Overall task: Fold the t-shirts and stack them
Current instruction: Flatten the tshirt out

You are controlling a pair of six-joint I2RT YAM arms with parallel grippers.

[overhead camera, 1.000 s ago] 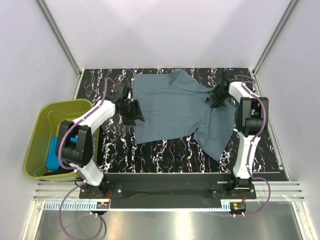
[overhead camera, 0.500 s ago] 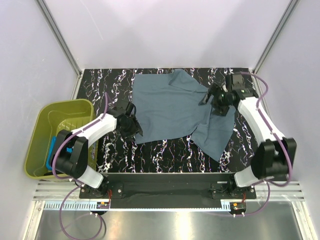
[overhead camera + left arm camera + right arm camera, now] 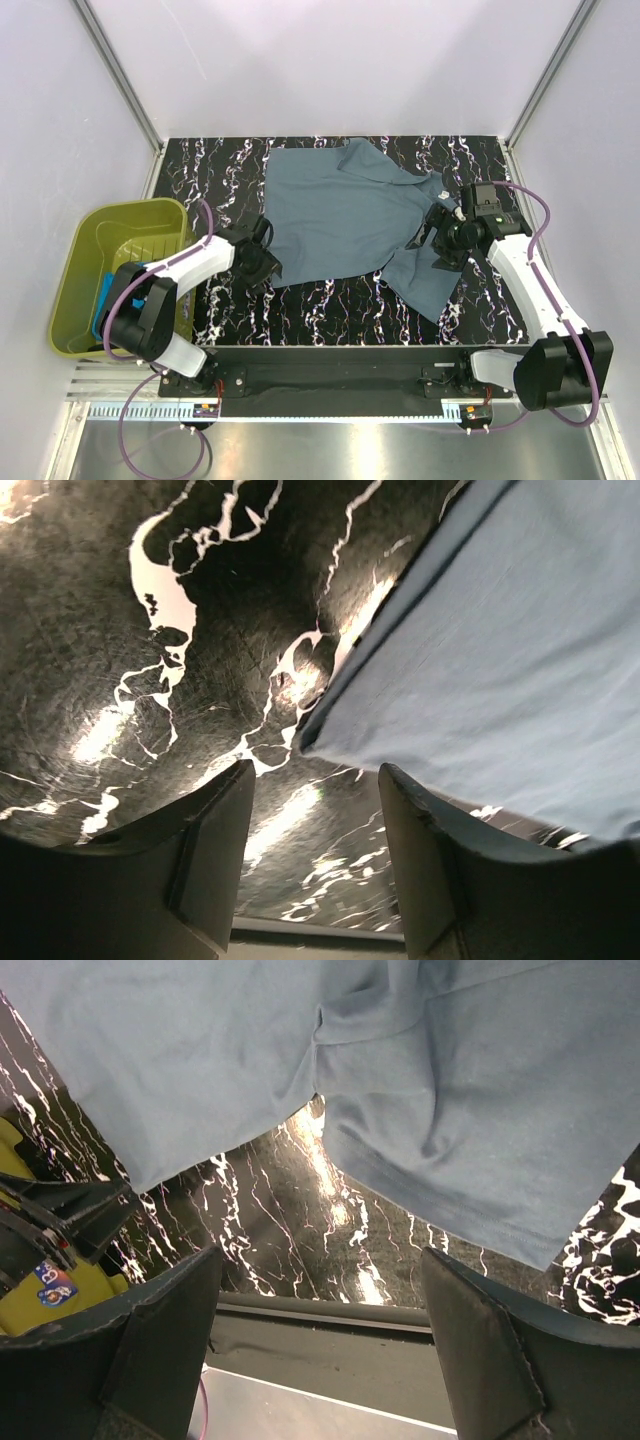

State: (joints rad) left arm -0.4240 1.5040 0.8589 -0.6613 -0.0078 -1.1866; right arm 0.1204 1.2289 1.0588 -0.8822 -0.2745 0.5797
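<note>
The slate grey-blue t-shirt (image 3: pixel 345 215) lies spread on the black marbled table, its right part hanging down toward the near edge. My left gripper (image 3: pixel 262 264) is open and empty, low beside the shirt's near-left corner; in the left wrist view (image 3: pixel 315 850) that corner (image 3: pixel 330 720) lies just ahead of the jaws. My right gripper (image 3: pixel 440 240) is open and empty above the shirt's right side; in the right wrist view (image 3: pixel 320 1340) the cloth (image 3: pixel 450 1090) lies below and ahead. The turquoise t-shirt (image 3: pixel 106 300) lies in the tub. The black t-shirt is not clearly visible.
The olive-green tub (image 3: pixel 75 285) stands left of the table, off its edge. The table (image 3: pixel 330 305) has a raised black front rail (image 3: pixel 330 355) by the arm bases. White walls and metal posts enclose the back and sides.
My right gripper has moved from the shirt's far-right sleeve toward the near side, and the cloth there now lies flatter. My left gripper has slid nearer along the shirt's left edge to its corner.
</note>
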